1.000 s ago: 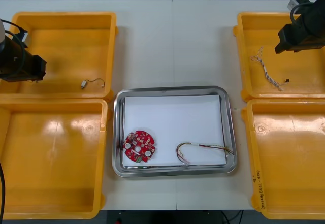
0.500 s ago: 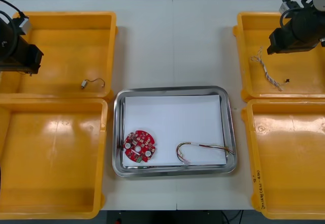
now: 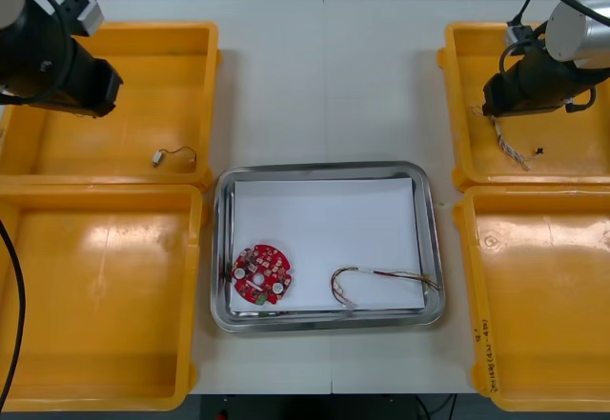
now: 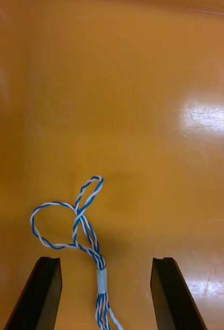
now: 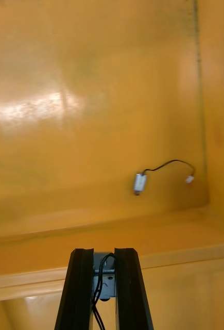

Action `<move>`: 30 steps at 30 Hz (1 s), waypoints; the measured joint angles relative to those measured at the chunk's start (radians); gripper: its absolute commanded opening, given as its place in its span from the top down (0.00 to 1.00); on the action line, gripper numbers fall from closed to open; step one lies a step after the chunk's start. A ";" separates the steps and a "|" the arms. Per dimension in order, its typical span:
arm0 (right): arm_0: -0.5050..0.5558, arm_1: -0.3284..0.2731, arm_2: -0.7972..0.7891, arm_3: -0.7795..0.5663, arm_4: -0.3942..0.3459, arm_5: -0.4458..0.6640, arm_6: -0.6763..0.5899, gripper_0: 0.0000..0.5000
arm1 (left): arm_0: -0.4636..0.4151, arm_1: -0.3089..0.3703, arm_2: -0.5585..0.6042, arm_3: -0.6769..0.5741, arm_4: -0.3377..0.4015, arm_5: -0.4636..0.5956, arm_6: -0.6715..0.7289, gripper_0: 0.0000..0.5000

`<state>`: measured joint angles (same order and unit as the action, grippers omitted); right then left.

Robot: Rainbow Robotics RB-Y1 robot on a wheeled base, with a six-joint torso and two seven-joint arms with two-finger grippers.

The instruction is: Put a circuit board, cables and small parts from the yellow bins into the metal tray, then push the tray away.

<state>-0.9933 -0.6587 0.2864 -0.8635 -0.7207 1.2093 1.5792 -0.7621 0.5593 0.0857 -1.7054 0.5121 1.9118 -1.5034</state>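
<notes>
Jaws of the right gripper (image 4: 105,262) stand apart astride the twisted blue and white cable (image 4: 101,281), lengthwise between them; left gripper (image 5: 104,253) clamps a small metal part (image 5: 105,282).

Bright overhead light; white glare patches on yellow bins (image 3: 105,249); metal tray (image 3: 431,249) rim shiny; shadows faint.

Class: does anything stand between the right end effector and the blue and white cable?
Nothing visible. The open right end effector straddles the twisted blue and white cable in the far right bin. The left end effector, over the far left bin, grips a small metal part.
</notes>
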 measured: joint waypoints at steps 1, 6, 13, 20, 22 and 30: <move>0.005 0.002 0.000 0.000 0.000 -0.011 0.000 0.00 | 0.000 -0.008 -0.020 -0.011 0.000 0.000 0.030 1.00; 0.022 0.006 0.000 0.000 0.000 -0.029 0.000 0.00 | 0.000 -0.044 -0.123 -0.069 0.004 0.000 0.251 1.00; 0.048 0.007 0.000 0.000 -0.001 -0.031 0.000 0.00 | 0.000 -0.081 -0.240 -0.137 0.033 0.001 0.413 1.00; 0.066 0.008 0.000 0.000 -0.009 -0.039 0.000 0.00 | 0.000 -0.099 -0.345 -0.149 0.057 0.001 0.423 1.00; 0.067 0.008 0.000 -0.001 -0.012 -0.044 0.000 0.00 | 0.000 -0.100 -0.382 -0.149 0.059 0.001 0.445 1.00; 0.071 0.008 0.000 -0.003 -0.022 -0.053 0.000 0.00 | 0.000 -0.100 -0.522 -0.149 0.079 0.000 0.687 1.00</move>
<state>-0.9224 -0.6510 0.2863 -0.8668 -0.7431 1.1560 1.5793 -0.7621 0.4591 -0.4363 -1.8543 0.5911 1.9116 -0.8164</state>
